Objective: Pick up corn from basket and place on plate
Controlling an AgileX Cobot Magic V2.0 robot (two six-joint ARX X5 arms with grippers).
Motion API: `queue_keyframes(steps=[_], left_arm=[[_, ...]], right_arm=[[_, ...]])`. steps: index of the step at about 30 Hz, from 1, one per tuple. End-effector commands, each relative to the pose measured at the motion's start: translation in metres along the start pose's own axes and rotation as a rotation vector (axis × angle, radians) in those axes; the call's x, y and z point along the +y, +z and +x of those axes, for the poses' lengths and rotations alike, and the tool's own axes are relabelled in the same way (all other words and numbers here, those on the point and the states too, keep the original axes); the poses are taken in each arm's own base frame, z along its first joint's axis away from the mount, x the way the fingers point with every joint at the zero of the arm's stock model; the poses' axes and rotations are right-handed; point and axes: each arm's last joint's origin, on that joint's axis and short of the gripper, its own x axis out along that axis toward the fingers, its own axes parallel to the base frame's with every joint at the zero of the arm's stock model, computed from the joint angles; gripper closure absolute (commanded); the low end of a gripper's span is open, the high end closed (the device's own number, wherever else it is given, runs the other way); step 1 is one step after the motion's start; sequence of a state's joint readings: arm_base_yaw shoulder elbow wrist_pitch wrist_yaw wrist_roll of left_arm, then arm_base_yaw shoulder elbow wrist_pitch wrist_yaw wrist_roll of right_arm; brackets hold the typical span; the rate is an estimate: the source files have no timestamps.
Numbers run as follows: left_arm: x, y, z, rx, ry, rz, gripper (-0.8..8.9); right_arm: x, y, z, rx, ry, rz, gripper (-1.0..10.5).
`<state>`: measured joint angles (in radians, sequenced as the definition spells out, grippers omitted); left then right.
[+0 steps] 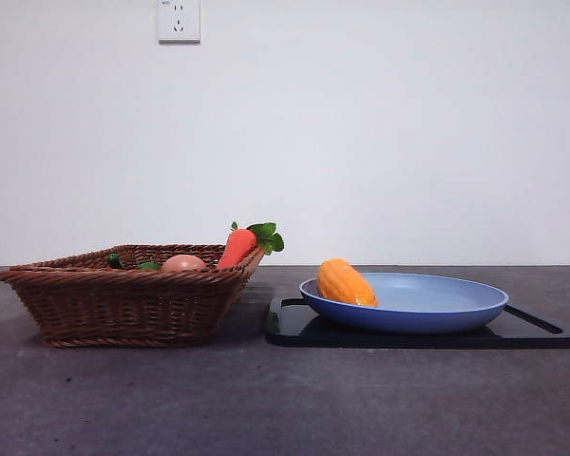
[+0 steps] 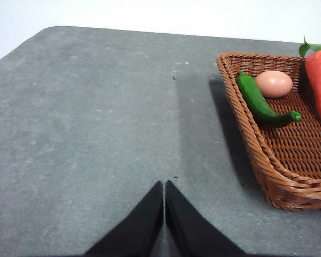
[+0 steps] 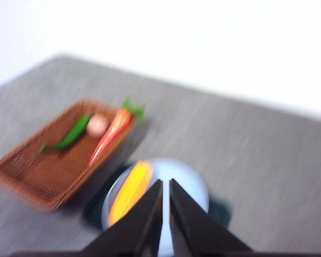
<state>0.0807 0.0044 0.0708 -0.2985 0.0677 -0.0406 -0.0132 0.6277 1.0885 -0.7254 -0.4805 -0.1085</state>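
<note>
Corn [image 1: 346, 282] rests on the plate [image 1: 437, 309], clear of the basket [image 1: 123, 304]; placement appears complete. Right tool [image 3: 166, 184] high and back and left tool [image 2: 164, 186] aside are both closed, empty, needing only retreat.

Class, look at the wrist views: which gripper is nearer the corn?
Right. The right gripper is high and back from the plate, pointing toward the corn; the left gripper is out beyond the basket, over bare table.

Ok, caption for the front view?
Corn lying on the blue plate, beside the basket holding a carrot.
</note>
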Motion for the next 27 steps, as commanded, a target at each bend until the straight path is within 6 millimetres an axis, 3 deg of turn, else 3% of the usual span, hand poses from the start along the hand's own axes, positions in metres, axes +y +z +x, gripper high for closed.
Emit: queue_keyframes(steps=[1, 15, 27], left_arm=[[0.001, -0.009, 0.002, 0.058, 0.001, -0.006, 8.06], [0.001, -0.009, 0.002, 0.058, 0.001, -0.006, 8.06], [0.001, -0.009, 0.002, 0.058, 0.001, -0.006, 8.06]], right_arm=[[-0.002, -0.016, 0.001, -0.090, -0.032, -0.039, 9.4], [-0.013, -0.146, 0.029, -0.286, -0.202, -0.076, 9.4], [-0.018, -0.204, 0.046, -0.252, -0.250, 0.017, 9.4]])
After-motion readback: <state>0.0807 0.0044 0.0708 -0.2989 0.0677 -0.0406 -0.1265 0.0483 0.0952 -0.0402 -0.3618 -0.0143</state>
